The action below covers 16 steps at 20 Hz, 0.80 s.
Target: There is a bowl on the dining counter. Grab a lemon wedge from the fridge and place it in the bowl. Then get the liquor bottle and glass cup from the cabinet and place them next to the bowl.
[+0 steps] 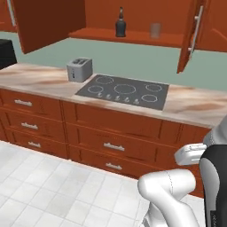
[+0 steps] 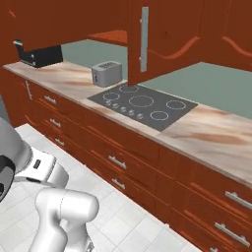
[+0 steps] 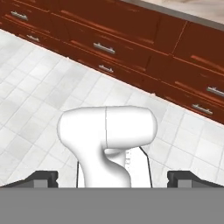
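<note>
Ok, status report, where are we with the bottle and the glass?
Gripper open, empty, low over floor. Dark liquor bottle and clear glass cup on open cabinet shelf. Nothing in the way.

Flat, even rendered light, no hard shadows or glare; low resolution leaves edges soft and slightly blurred.

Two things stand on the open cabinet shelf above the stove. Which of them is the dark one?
The liquor bottle, on the left of the shelf: it is dark with a narrow neck. The glass cup to its right is pale and see-through.
</note>
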Motion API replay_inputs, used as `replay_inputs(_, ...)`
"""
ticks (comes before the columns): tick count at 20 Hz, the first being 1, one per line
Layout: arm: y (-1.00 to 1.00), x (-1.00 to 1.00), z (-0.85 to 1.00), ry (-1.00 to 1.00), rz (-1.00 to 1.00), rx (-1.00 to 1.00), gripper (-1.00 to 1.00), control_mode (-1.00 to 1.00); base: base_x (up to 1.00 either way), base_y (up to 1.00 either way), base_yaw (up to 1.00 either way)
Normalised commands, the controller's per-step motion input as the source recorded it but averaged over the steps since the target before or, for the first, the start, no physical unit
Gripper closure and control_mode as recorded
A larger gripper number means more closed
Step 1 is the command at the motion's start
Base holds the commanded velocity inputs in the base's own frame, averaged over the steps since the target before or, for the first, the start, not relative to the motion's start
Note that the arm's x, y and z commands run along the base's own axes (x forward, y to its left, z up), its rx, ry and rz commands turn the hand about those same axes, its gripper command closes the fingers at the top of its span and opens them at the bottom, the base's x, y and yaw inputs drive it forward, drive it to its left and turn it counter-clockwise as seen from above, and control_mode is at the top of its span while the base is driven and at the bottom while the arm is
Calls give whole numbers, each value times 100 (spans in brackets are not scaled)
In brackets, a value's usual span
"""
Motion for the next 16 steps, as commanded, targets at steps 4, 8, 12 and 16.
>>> replay_inputs(4, 0, 0, 0, 0, 0, 0, -100, 100, 57, 83, -10)
replay_inputs(8, 0, 0, 0, 0, 0, 0, -100, 100, 55, 68, -18)
replay_inputs(12, 0, 0, 0, 0, 0, 0, -100, 100, 50, 38, -27)
replay_inputs(16, 0, 0, 0, 0, 0, 0, -100, 100, 43, 11, -35)
